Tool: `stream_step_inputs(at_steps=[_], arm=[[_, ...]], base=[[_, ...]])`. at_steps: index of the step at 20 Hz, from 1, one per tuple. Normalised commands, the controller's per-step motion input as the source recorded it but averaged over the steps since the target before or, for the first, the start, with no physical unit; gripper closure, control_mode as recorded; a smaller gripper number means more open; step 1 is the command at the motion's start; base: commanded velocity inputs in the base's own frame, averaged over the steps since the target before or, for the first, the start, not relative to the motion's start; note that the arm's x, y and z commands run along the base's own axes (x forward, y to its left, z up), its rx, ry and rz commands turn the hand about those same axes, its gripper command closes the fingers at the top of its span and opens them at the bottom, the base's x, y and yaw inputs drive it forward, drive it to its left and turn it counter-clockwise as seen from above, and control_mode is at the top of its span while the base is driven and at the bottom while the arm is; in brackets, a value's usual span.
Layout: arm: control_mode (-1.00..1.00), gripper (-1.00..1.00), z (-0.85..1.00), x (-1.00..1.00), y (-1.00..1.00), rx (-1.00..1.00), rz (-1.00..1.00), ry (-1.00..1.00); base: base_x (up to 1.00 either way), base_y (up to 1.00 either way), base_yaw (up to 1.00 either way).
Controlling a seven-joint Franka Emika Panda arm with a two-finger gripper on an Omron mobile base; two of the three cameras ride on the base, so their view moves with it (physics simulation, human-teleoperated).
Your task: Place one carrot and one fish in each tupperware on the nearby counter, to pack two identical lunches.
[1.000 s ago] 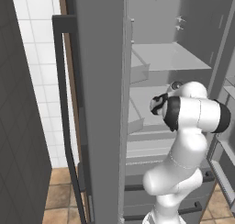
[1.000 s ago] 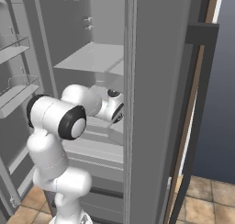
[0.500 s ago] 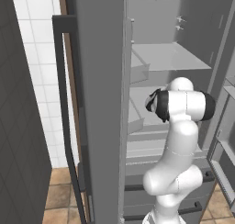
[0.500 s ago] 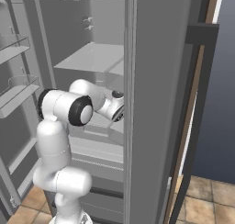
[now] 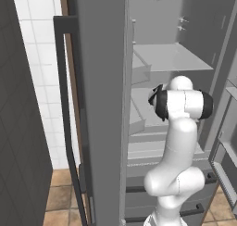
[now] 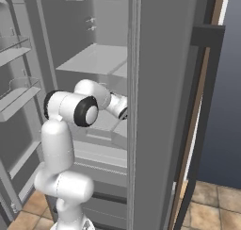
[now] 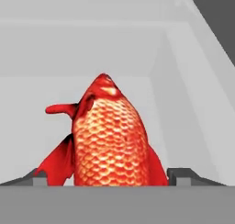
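Now that the arm has been swung deeper into the fridge (image 5: 185, 58) since a second ago, the red fish (image 7: 112, 136) is framed between the wide-apart fingers (image 7: 183, 176) (nothing gripped yet), so a grasp looks imminent.

Red fish (image 7: 110, 140), scaled, fins spread, lies in a pale fridge bin (image 7: 41, 92), seen lengthwise, close to the camera.

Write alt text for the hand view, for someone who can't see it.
A bright red scaly fish lies close up between the gripper's two dark finger tips, one either side of it, in a pale grey fridge bin with walls rising behind.
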Motion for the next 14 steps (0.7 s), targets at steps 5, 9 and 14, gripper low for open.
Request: stream_step_inputs(at_steps=[5,9,14], arm=[[-1.0,1.0,-1.0,-0.13,0.38,-0.06,-0.03,0.11],[-1.0,1.0,-1.0,-0.61,0.79,-0.09,-0.1,0.01],[-1.0,1.0,-0.96,-0.99,0.7,-0.04,-0.13,-0.07]], base=[[0.0,0.0,0.0],[0.0,0.0,0.0],[0.0,0.0,0.0]])
